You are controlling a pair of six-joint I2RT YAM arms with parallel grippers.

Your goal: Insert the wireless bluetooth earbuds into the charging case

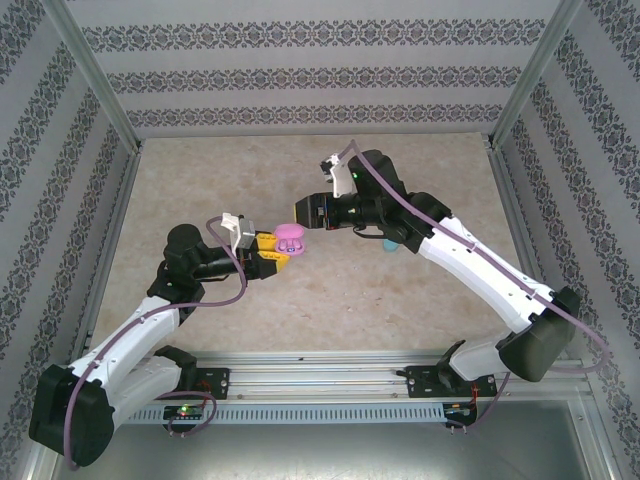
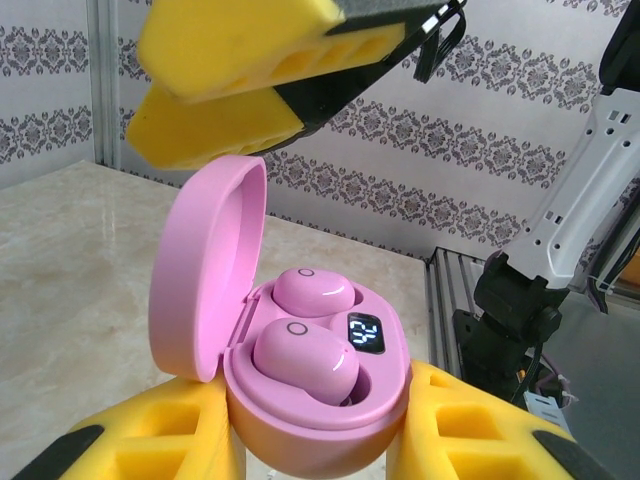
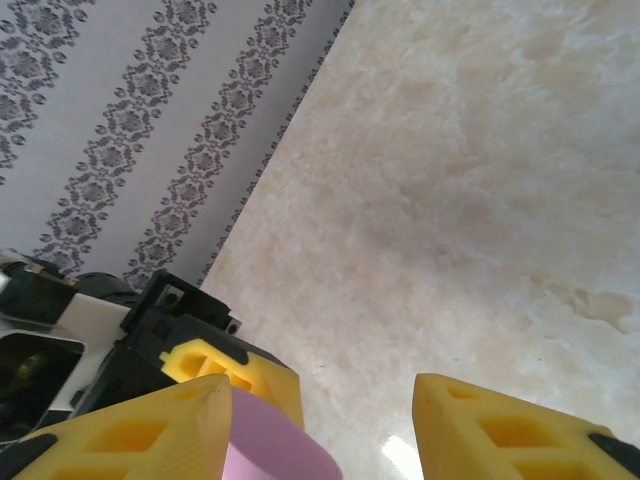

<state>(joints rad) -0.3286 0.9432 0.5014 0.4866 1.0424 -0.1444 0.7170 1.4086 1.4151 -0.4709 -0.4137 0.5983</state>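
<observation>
Centre frame, above table (image 1: 200, 180): left gripper (image 2: 315, 450) clamped on open pink charging case (image 2: 320, 405). Two pink earbuds (image 2: 305, 360) seated in wells, display (image 2: 366, 334) lit. Right gripper (image 3: 345, 430) jaws apart beside lid (image 2: 205, 270), gripping nothing. Judged: pink pair inserted, lid not yet shut.

Glossy plastic charging case (image 2: 300, 425); smooth, polished tabletop (image 1: 400, 300).

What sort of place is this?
Probably a robot test booth, not a home: a marble-look table boxed in by wallpapered panels on a metal frame, with a left arm and a right arm bolted at its near edge.
</observation>
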